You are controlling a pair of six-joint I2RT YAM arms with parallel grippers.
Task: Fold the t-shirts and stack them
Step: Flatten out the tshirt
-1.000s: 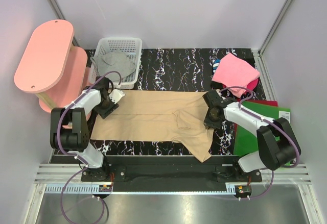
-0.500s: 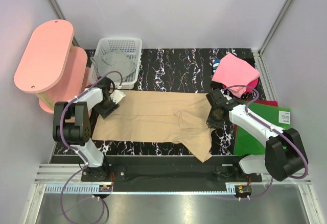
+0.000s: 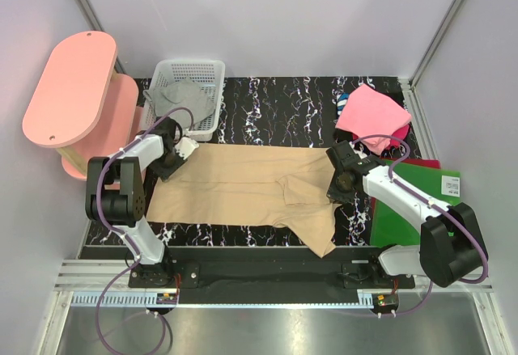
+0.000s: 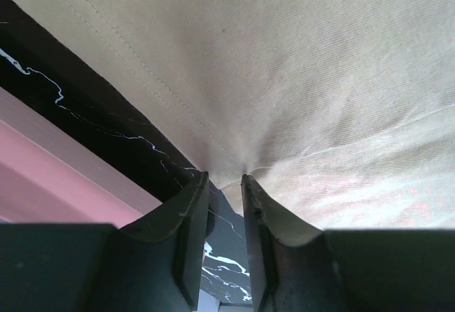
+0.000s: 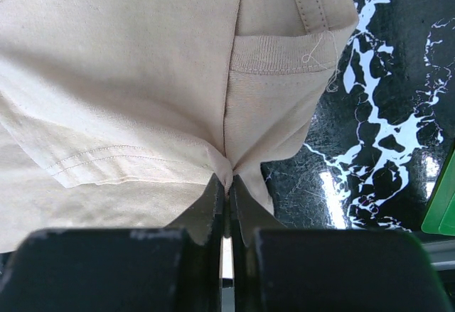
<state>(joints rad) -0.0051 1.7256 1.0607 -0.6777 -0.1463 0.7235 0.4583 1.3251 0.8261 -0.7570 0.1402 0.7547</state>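
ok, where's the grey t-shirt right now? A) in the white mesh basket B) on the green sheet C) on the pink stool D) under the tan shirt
A: the grey t-shirt lies bunched in the white mesh basket at the table's far left.

Two arms here, left arm (image 3: 121,189) and right arm (image 3: 413,209), each built of white link shells between chunky black joint housings. A purple cable loops off each one and trails down past the base. Both are bolted to a black plate (image 3: 267,274) along the near edge, small boards with connectors just below it. Up close, the left gripper (image 4: 224,184) has dark, curved, tapering fingers; the right gripper (image 5: 228,187) shows matching black fingers on blocky black mounts.
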